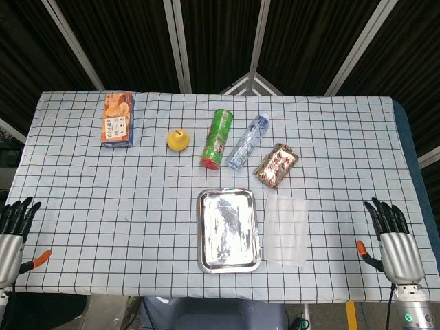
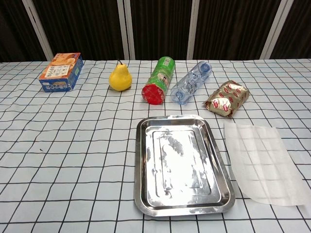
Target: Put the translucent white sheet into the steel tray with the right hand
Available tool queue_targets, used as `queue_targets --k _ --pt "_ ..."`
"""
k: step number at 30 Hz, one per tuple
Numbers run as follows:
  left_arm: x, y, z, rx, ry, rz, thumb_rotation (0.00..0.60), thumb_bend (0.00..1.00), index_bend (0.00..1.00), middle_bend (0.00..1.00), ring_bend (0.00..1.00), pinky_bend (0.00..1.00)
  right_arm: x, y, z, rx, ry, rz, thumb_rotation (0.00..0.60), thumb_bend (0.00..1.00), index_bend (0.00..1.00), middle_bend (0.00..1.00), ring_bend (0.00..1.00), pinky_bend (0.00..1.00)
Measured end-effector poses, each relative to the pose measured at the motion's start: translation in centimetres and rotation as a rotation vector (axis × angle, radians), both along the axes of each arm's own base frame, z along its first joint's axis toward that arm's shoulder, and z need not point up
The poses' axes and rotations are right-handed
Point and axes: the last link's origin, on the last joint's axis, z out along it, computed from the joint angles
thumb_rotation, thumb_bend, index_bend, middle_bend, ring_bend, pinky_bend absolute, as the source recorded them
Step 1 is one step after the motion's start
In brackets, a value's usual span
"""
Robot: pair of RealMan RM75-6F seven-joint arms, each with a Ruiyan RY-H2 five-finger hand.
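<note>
The translucent white sheet (image 1: 285, 229) (image 2: 263, 162) lies flat on the checked cloth, just right of the steel tray (image 1: 228, 229) (image 2: 181, 165), which holds nothing. My right hand (image 1: 394, 242) hovers above the table's near right edge, fingers apart and holding nothing, well to the right of the sheet. My left hand (image 1: 14, 229) hovers above the near left edge, also with spread fingers and nothing in it. Neither hand shows in the chest view.
Along the back stand an orange-and-blue box (image 1: 117, 119) (image 2: 61, 72), a yellow pear (image 1: 178, 139) (image 2: 120, 78), a lying green can (image 1: 218, 139) (image 2: 159, 80), a lying clear bottle (image 1: 247, 141) (image 2: 191, 82) and a foil snack packet (image 1: 276, 164) (image 2: 227, 99).
</note>
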Motion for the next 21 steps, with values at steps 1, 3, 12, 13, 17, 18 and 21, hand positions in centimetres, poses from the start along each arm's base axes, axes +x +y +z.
queue_targets --k 1,3,12,13,17,18,21 --pt "0.0 0.0 0.0 0.0 0.0 0.0 0.6 0.07 0.0 0.0 0.0 0.0 0.0 0.0 0.0 0.0 0.0 0.0 0.6 0.42 0.0 0.0 0.0 0.0" --pt "0.0 0.0 0.0 0.0 0.0 0.001 0.6 0.07 0.0 0.0 0.0 0.0 0.0 0.0 0.0 0.0 0.001 0.001 0.6 0.42 0.0 0.0 0.0 0.0" --pt "0.0 -0.1 0.0 0.001 -0.001 -0.001 0.6 0.07 0.0 0.0 0.0 0.0 0.2 0.2 -0.2 0.013 0.003 0.016 0.6 0.42 0.0 0.0 0.0 0.0" --pt "0.0 -0.1 0.0 0.001 -0.002 -0.001 0.6 0.07 0.0 0.0 0.0 0.0 0.3 0.2 -0.3 0.018 0.003 0.023 0.6 0.42 0.0 0.0 0.0 0.0" --pt "0.0 0.1 0.0 0.0 -0.003 0.001 0.6 0.07 0.0 0.0 0.0 0.0 1.1 0.5 -1.0 0.057 0.011 0.083 0.6 0.41 0.04 0.0 0.0 0.0" --pt "0.0 0.1 0.0 0.0 -0.004 0.001 0.6 0.06 0.0 0.0 0.0 0.0 1.3 0.6 -1.3 0.069 0.013 0.101 0.6 0.41 0.06 0.0 0.0 0.0" --pt "0.0 0.2 0.0 0.0 -0.004 0.002 0.6 0.07 0.0 0.0 0.0 0.0 2.2 0.9 -2.5 0.116 0.027 0.166 0.6 0.41 0.09 0.0 0.0 0.0"
